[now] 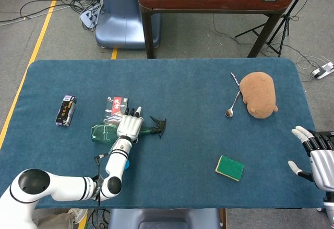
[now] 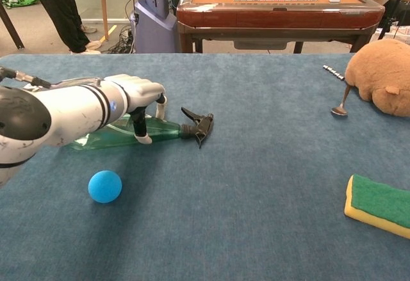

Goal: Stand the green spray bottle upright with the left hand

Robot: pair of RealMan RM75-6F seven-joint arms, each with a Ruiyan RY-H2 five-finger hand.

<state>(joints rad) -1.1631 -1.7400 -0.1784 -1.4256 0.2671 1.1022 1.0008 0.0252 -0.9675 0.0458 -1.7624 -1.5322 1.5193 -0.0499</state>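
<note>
Looking at the green spray bottle [image 1: 107, 132], it's lying flat on the blue bench [image 1: 188, 88], over toward the 8 o'clock part of it in the head view. Its long axis runs roughly 9 to 3 o'clock, fat base at 9 and the black trigger head [image 1: 158, 125] at 3.

The left hand [image 1: 129, 127] sits right on top of the bottle near the neck end. In the chest view its fingers [image 2: 139, 129] curl down over the front of the body and touch it, so I'd call that holding the bottle, though I can't tell how firm the wrap is.

The right hand [image 1: 315, 156] is way off at the 4 o'clock edge, fingers spread, holding nothing. Left is clearly the nearer one.

My guess: since the grip is up by the neck, the lift has to swing the head up while the base pivots on the bench.
</note>
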